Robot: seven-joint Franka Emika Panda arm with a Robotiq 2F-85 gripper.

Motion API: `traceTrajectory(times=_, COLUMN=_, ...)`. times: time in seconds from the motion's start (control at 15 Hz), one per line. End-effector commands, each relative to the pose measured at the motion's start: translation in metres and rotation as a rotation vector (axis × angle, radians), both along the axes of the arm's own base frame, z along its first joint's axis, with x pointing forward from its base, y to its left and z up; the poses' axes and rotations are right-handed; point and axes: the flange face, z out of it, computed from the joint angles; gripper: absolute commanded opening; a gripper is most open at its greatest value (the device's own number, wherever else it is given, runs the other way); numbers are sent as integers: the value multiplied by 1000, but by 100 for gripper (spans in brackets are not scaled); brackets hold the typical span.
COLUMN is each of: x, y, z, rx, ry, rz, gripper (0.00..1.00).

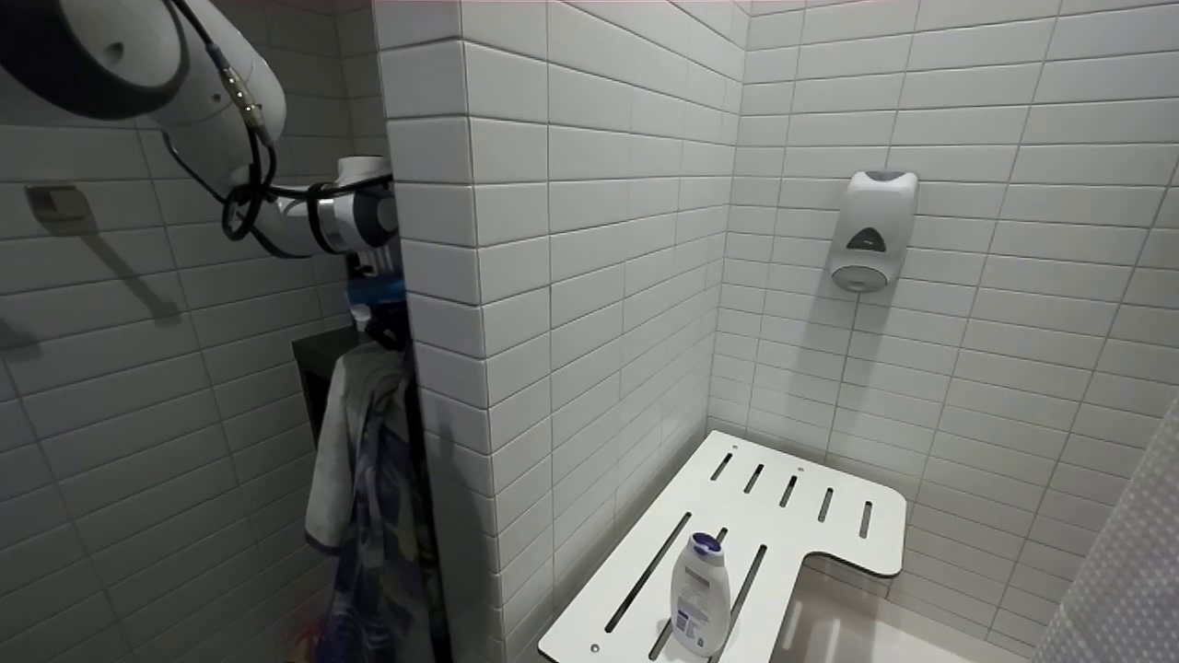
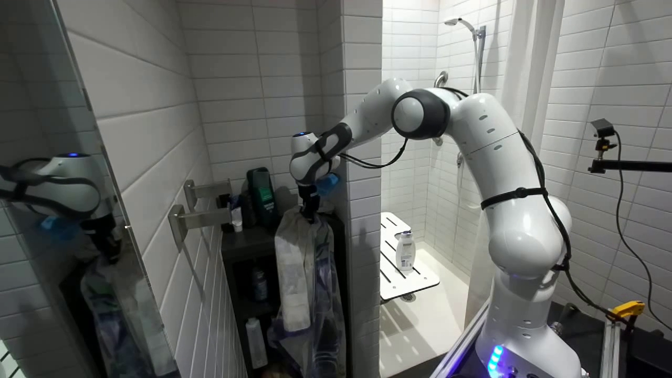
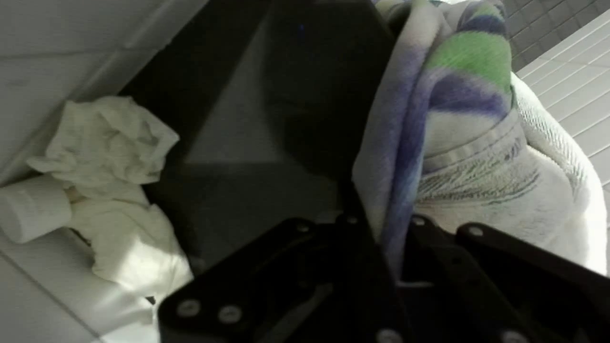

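A: How far had the work got?
B: The grasp looked done. The gripper [image 2: 310, 212] was closed on a narrow fold of the towel [image 3: 467, 133], pinched between its fingers [image 3: 450, 259].

A: And the rest of the towel?
B: It hung below the fingers in long folds, in front of the dark shelf [image 2: 252, 242]. I couldn't tell whether the shelf bore any of its weight.

A: So what was left?
B: The letting go, I'd judge. The fingers had not released the fold, and the towel did not look set down; it draped mostly from their grip.

A: Was anything else close to the fingers?
B: A dark bottle [image 2: 262, 197] stood on the shelf, near them but apart, and metal brackets [image 2: 202, 218] jutted out nearby. The white bottle [image 1: 700, 599], upright on the slatted bench [image 1: 783, 529], was well apart from them, past the tiled partition [image 1: 553, 276], and looked to have no part in this step.
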Motion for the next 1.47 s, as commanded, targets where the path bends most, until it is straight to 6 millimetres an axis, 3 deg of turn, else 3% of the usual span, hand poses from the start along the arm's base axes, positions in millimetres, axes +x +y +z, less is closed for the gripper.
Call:
traceTrajectory(times=0.0, x=-15, y=-2, z=-29, rx=-21, ry=44, rz=22, gripper=3)
traceTrajectory(times=0.6, x=0, y=62, z=-36, rx=-114, ry=88, rz=184, gripper=3)
traceTrajectory(times=1.4, x=5, y=123, z=-26, rx=-144, ry=117, rz=327, gripper=3)
